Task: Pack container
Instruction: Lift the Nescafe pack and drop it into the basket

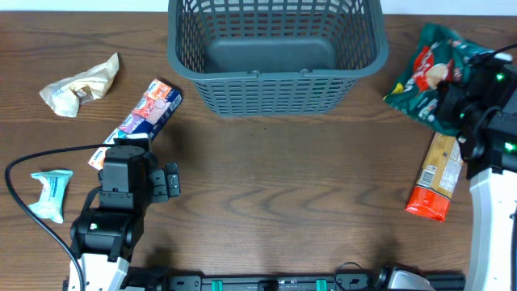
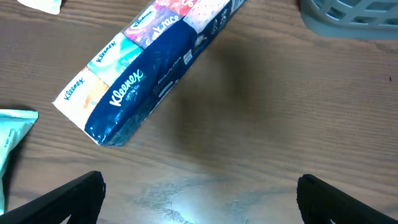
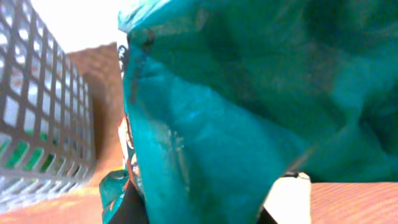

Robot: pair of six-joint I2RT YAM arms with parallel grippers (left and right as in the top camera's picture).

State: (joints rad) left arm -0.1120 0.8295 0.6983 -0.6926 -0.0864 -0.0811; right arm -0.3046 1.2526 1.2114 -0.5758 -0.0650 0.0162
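The dark grey lattice basket [image 1: 275, 90] stands at the back centre of the table; it also shows in the left wrist view [image 2: 354, 15] and the right wrist view [image 3: 37, 112]. My right gripper [image 1: 464, 93] is shut on a green snack bag [image 1: 424, 73] to the right of the basket. The bag [image 3: 249, 93] fills the right wrist view between the fingers [image 3: 208, 202]. My left gripper [image 1: 129, 153] is open and empty over bare wood [image 2: 199, 186], just short of a blue Kleenex tissue pack [image 1: 149, 109] [image 2: 146, 68].
A crumpled beige packet [image 1: 81, 85] lies at the far left. A light teal packet [image 1: 52, 192] [image 2: 12, 134] lies left of my left arm. An orange snack packet [image 1: 436, 178] lies by my right arm. A black cable loops at the left.
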